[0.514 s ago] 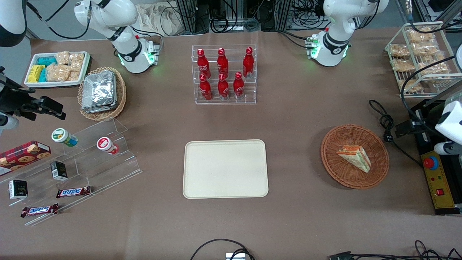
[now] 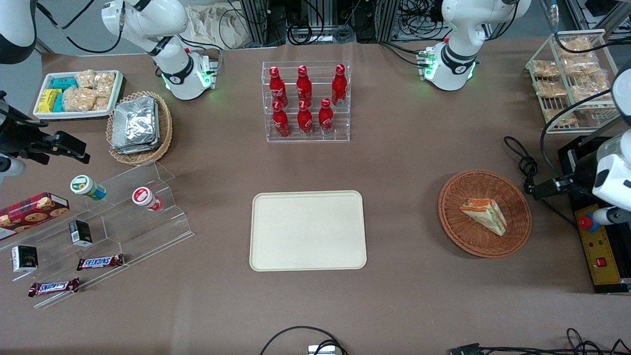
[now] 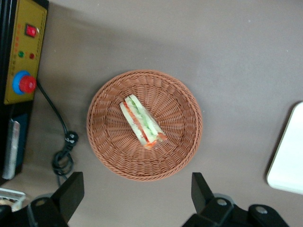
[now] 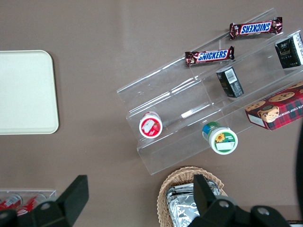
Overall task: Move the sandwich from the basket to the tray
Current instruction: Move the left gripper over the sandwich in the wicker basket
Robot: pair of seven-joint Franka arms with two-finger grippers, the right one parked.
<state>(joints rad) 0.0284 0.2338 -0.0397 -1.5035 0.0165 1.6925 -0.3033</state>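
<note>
Two Snickers bars [image 2: 100,262] on the clear stand. Six red Coca-Cola bottles [image 2: 304,98]. One sandwich [image 2: 484,215] lying in the basket [image 2: 456,190]; one tray [image 2: 308,230] bare. Gripper [image 3: 135,196] spread wide, high above the basket's edge, holding nothing.

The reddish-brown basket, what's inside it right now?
Only the sandwich lies in the basket; the weave under it is hidden. The open gripper hovers above, touching nothing.
</note>
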